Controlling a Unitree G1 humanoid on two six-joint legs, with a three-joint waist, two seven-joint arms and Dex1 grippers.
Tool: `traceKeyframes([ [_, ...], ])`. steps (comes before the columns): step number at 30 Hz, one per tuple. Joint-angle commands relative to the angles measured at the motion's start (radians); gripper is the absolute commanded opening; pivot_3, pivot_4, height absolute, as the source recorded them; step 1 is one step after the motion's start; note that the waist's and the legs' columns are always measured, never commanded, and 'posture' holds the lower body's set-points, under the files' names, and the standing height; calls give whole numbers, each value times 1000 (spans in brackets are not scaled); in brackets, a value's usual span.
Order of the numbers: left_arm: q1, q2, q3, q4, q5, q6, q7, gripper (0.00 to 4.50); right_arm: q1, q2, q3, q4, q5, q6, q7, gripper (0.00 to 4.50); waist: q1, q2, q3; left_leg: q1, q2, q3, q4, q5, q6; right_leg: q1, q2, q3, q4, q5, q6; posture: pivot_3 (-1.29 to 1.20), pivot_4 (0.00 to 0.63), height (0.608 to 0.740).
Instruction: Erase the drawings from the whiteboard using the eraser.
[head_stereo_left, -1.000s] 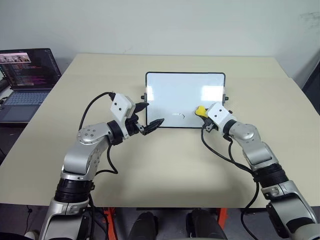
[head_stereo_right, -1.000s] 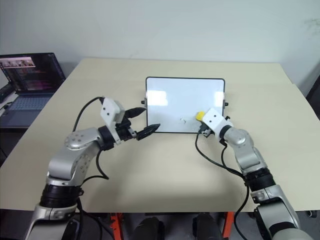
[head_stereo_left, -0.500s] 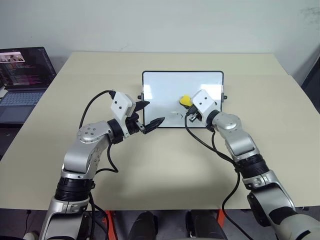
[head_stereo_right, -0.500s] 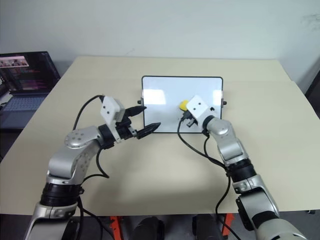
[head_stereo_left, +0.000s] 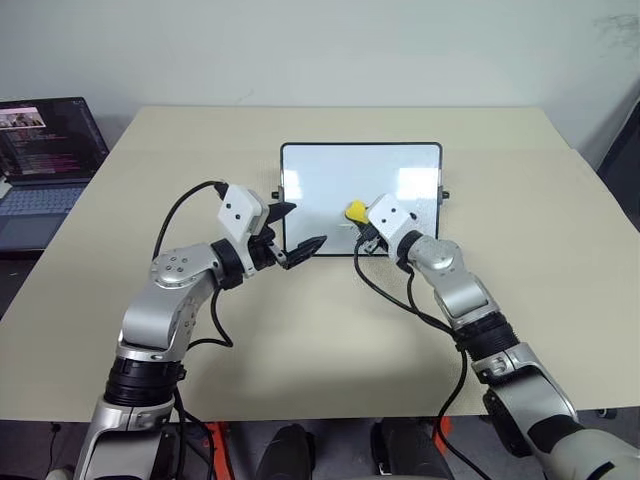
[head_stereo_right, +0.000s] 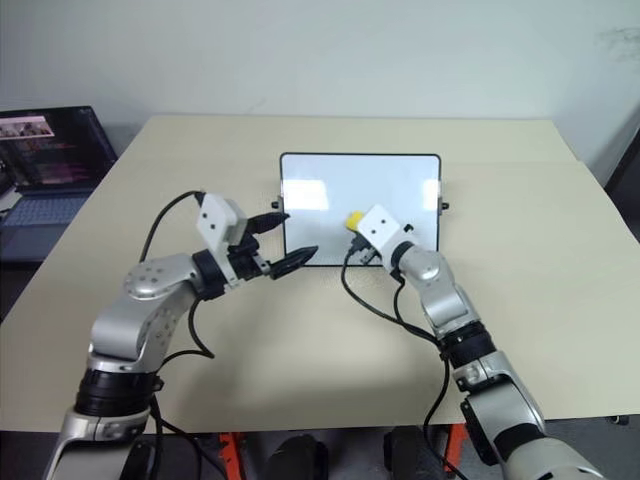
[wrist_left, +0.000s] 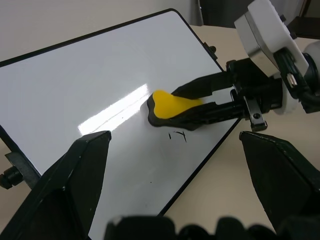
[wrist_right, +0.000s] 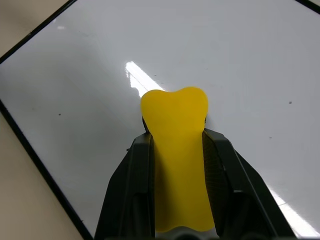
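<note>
One yellow eraser (wrist_right: 176, 150) sits clamped in the right hand (wrist_right: 177, 145), against the whiteboard (wrist_right: 100, 65).

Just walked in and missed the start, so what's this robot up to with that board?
It is wiping a whiteboard that stands on the table. The right hand is shut on the yellow eraser, pressed against the board's lower part. A small remnant of the drawings sits just beside it. The left hand is open at the board's lower left corner, not gripping it.
</note>
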Motion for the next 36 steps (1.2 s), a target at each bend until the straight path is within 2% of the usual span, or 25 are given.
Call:
traceKeyframes([
  [1, -5, 15, 32, -42, -9, 1, 7, 4500, 28, 4, 25, 47, -16, -4, 9, 1057, 0, 0, 0, 0, 0, 0, 0, 0, 0, 0, 0, 0, 0, 0, 0, 0, 150, 740],
  [8, -7, 14, 34, -42, -7, 7, 8, 4500, 57, -15, 66, 70, -40, -13, 62, 1057, 0, -1, -1, 1, 0, 0, 0, 0, 0, 1, 0, 0, 1, 0, 0, 0, 150, 740],
  [19, -15, 3, 25, -31, -4, 7, 7, 4500, 97, -53, 80, -6, -48, -3, 113, 1057, 2, -1, -1, 1, 0, 0, 0, 0, 0, 2, 0, -1, 1, 0, 0, 0, 150, 740],
  [36, -46, -7, 10, 22, 3, -21, -21, 4500, 112, -143, -53, -421, -4, 218, 117, 1057, 6, -2, 2, -2, 0, -1, -4, 0, 0, -2, 0, -1, -4, 0, 0, 0, 150, 740],
])
